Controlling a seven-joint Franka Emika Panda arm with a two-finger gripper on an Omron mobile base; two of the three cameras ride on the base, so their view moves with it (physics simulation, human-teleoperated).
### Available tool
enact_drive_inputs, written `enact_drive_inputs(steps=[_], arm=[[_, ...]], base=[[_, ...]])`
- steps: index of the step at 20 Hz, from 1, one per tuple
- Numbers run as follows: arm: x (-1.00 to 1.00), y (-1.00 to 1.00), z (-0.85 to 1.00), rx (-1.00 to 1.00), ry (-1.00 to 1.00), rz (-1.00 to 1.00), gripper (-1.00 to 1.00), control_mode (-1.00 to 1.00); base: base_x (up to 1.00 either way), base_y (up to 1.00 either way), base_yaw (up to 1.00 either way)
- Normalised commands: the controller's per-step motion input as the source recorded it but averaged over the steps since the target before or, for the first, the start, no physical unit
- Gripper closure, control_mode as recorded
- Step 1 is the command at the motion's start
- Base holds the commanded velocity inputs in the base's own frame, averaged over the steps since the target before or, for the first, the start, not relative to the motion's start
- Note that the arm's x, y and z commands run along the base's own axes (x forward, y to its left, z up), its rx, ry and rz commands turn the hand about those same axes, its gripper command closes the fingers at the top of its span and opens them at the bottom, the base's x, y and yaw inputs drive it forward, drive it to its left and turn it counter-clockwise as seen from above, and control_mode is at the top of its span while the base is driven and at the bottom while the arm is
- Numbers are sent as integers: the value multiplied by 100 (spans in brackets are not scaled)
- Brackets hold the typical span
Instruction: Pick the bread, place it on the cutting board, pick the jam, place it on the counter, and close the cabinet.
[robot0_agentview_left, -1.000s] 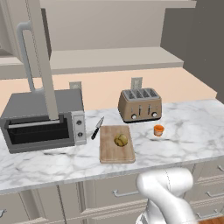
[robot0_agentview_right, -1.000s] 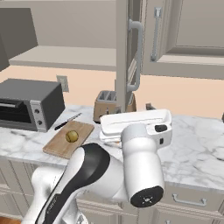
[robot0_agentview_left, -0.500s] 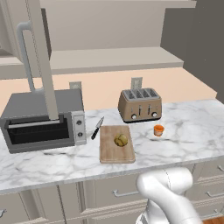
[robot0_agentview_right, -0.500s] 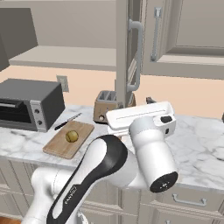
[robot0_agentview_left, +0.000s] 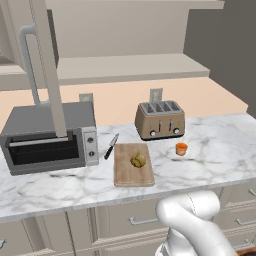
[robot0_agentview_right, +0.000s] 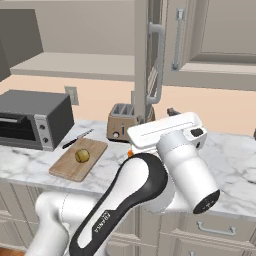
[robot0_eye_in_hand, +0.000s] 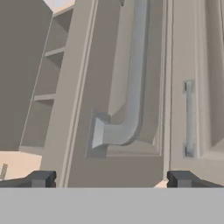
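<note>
Left base view: we see the bread (robot0_agentview_left: 138, 160) sitting on the cutting board (robot0_agentview_left: 132, 171), centre of frame, on the counter (robot0_agentview_left: 210, 145). The jam (robot0_agentview_left: 181, 149) stands on the marble right of the board, apart from it and in front of the toaster (robot0_agentview_left: 160, 120). A knife (robot0_agentview_left: 111, 146) lies just off the board's upper left corner. The toaster oven (robot0_agentview_left: 49, 135) sits at left. The cabinet (robot0_agentview_left: 47, 65) door hangs open at upper left, seen edge on, its bar handle (robot0_agentview_left: 29, 60) facing left.

Right base view: we have the board (robot0_agentview_right: 79, 158) with the bread (robot0_agentview_right: 82, 156) on it at lower left, the knife (robot0_agentview_right: 77, 138) just above it, the toaster oven (robot0_agentview_right: 35, 119) at far left and the toaster (robot0_agentview_right: 121, 129) at centre. A sliver of orange jam (robot0_agentview_right: 129, 152) shows beside the arm. The open door (robot0_agentview_right: 145, 55) stands edge on at top centre with its handle (robot0_agentview_right: 158, 62) to the right; the gripper (robot0_agentview_right: 172, 112) is just right of it, below the handle. We can't tell the finger gap here.

Hand view: we see the gripper (robot0_eye_in_hand: 111, 179) with fingertips (robot0_eye_in_hand: 41, 178) spread wide at the bottom corners, holding nothing. The door panel (robot0_eye_in_hand: 118, 166) is between and beyond them, and the lower end of its handle (robot0_eye_in_hand: 127, 118) curves in above. A second door with a thin handle (robot0_eye_in_hand: 189, 118) is at right; shelves (robot0_eye_in_hand: 43, 96) show at left.
</note>
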Motion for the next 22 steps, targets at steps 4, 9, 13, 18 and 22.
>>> enact_drive_inputs(steps=[4, 9, 13, 18, 22], arm=[[22, 0, 0, 2, 0, 14, -100, -100], [20, 8, -3, 0, 0, 12, -100, -100], [27, 22, -8, 0, 0, 10, -100, -100], [28, 41, -9, 0, 0, 6, -100, -100], [25, 46, -4, 0, 0, 3, -100, -100]], base=[[0, 0, 0], [0, 0, 0], [0, 0, 0], [0, 0, 0], [0, 0, 0]])
